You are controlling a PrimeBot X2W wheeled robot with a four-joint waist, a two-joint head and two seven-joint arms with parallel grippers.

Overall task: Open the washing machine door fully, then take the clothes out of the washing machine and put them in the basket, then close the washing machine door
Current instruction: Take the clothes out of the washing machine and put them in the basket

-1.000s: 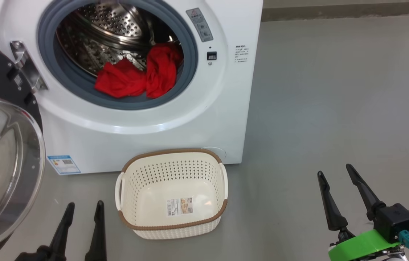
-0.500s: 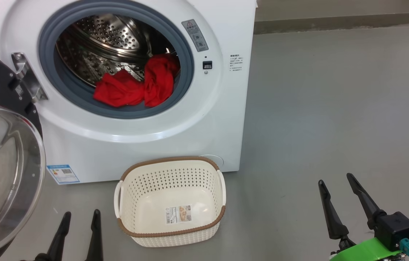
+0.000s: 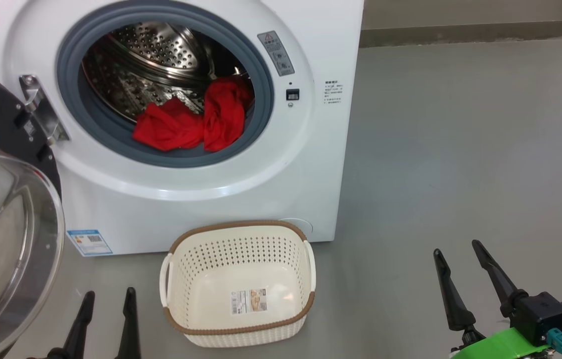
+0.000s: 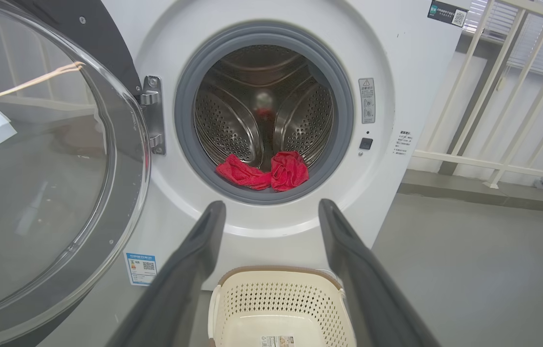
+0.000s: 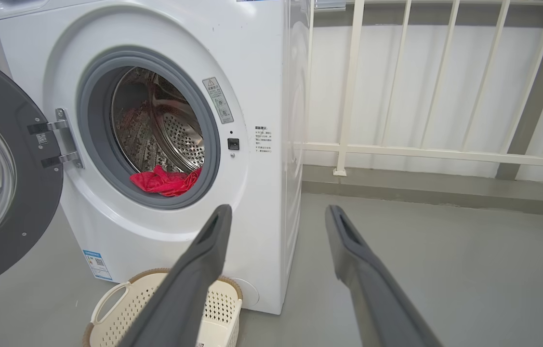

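The washing machine (image 3: 305, 164) stands ahead with its door (image 3: 6, 239) swung wide open to the left, glass bowl facing me. Red clothes (image 3: 191, 124) lie at the front of the steel drum, partly on the grey rubber ring; they also show in the wrist views (image 4: 264, 171) (image 5: 165, 180). The basket (image 3: 238, 284) sits empty on the floor in front of the machine, a sticker on its bottom. My left gripper (image 3: 108, 294) is open at the lower left, just left of the basket. My right gripper (image 3: 455, 247) is open at the lower right over bare floor.
Grey floor (image 3: 460, 149) stretches to the right of the machine. A white railing (image 5: 396, 149) runs along the wall behind and to the right. The open door (image 4: 35, 168) fills the space on the left.
The camera has shifted, so the machine and basket sit slightly lower in the picture than a second ago. Both grippers stay open and in much the same place.
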